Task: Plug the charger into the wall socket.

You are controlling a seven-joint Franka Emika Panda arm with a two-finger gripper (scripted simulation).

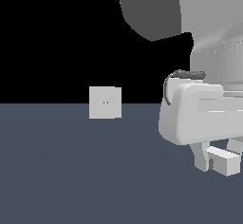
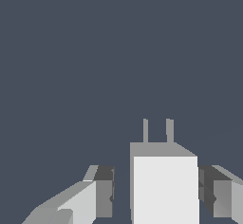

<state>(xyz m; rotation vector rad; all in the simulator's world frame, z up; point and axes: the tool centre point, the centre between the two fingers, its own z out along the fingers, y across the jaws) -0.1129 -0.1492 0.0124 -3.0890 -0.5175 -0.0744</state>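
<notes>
charger [image 2: 164, 190] sits between the hand's [image 2: 156, 194] fingers; no writing visible.

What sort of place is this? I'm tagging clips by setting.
Likely a bare simulated test scene: a flat dark blue-grey floor, a black void behind, and a lone upright light-grey square socket plate.

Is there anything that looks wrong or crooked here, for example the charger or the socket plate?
Nothing stands out. The wall socket stands upright on the floor, its two holes level. The charger sits straight between the fingers, with a gap on one side only, its two prongs parallel and unbent. It is far from the socket.
</notes>
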